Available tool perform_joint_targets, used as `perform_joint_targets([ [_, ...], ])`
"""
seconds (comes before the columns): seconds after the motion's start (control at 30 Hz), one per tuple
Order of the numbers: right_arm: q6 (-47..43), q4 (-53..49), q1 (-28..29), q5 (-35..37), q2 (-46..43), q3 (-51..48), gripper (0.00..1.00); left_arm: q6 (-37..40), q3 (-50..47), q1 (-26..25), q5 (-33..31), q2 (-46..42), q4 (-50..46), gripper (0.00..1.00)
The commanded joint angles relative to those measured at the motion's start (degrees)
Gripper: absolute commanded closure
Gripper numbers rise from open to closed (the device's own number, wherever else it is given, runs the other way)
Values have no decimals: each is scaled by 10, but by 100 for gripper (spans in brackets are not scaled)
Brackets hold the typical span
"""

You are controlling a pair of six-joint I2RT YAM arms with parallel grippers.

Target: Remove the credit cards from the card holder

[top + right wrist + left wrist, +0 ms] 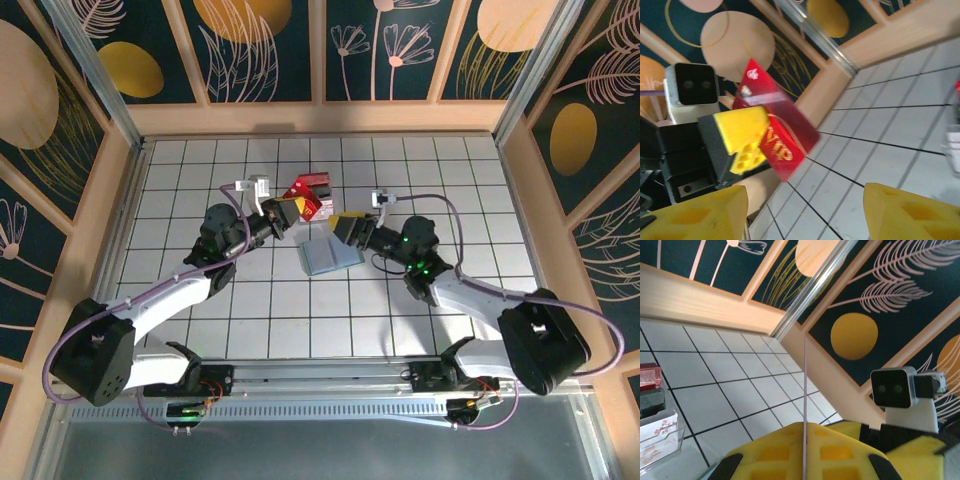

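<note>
- We see the left gripper (284,213) clamped shut on a red card (777,135). Its yellow pads (840,452) meet on the card, and from the left wrist the card's thin edge rises straight out between them.
- The right gripper (348,228) stands open. From its own wrist both fingers (910,210) are spread wide with only table between them, and they do not touch the card.
- The relation we think matters most: the red card lies just ahead of the right gripper, to its left and a little farther out, with its long axis slanting across that view. The middle of one long side is buried in the left pads and the lettered end hangs free. Only the left arm has it, but we judge the card is about to be handed to the right gripper.
- The card holder (330,256) lies flat on the table, between the two grippers and on their near side. It is a little closer to the right one, so we judge that arm better placed to reach down for the next card.
- A clear stand (675,432), part filled, sits on the table. From above it is just beyond the held card, to the far right of the left gripper. It looks a likely drop place, though we cannot be sure.
- We cannot tell how many cards remain in the holder.
</note>
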Motion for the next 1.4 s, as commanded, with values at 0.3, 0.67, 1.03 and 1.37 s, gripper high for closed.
perform_joint_targets([
  [0.3,47,196,24,-17,157,110,47,-63,-34,1,-20,-21,102,100],
  [0.67,71,228,30,-54,187,125,65,-68,-51,2,-60,-25,134,100],
  [1.03,73,227,38,-80,204,147,76,-79,-45,1,-56,-4,155,100],
  [1.37,-4,86,28,-68,154,156,100,1,-3,1,-70,-26,33,85],
])
